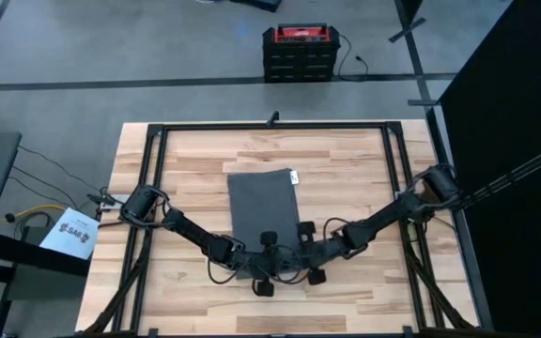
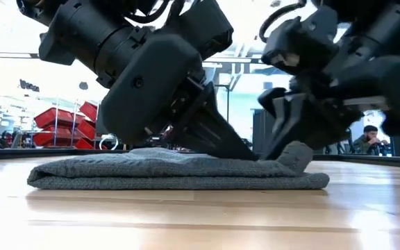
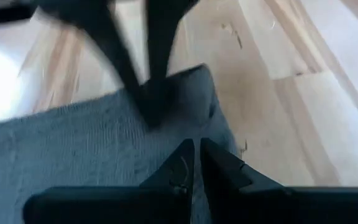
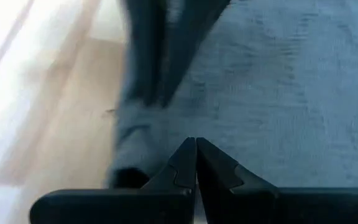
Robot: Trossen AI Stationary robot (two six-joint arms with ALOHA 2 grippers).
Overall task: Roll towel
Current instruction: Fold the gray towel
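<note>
Towel [image 1: 261, 202] looked soft and limp; you had both grippers, left [image 3: 196, 163] and right [image 4: 196, 160], pinched closed at its near edge.

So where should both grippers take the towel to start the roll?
At the near short edge of the towel, close together near its right end, coming from the robot's side. It lies flat and folded, long axis running away, so that edge rolls forward. The left gripper and right gripper sit there.
</note>
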